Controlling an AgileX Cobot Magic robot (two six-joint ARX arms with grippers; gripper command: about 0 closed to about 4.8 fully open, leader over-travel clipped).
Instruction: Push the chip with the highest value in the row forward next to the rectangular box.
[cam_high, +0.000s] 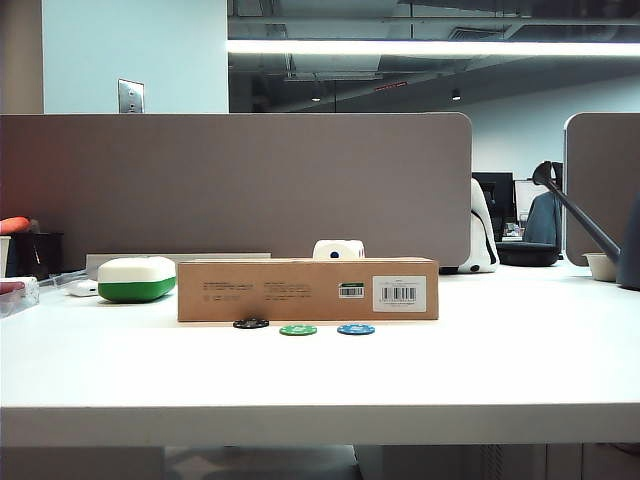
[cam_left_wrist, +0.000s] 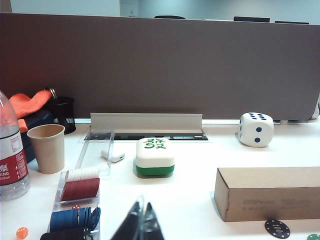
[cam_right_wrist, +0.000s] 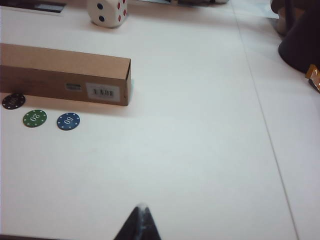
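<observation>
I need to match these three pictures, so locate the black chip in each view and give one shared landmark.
Exterior view: black chip at the left end of the chip row, closest to the box.
Left wrist view: near the bottom right corner, below the box.
Right wrist view: at the left edge, against the box's shadow.
Shared landmark: the brown cardboard box.

We see a matt brown cardboard rectangular box (cam_high: 308, 289); a smooth, slightly glossy white table (cam_high: 320, 380); a paper cup (cam_left_wrist: 46, 147).

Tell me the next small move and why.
Probably none, just hold both arms back: the black chip, marked 100, already lies beside the cardboard box, ahead of the green chip and blue chip. The left gripper and right gripper sit shut, clear of the chips.
</observation>
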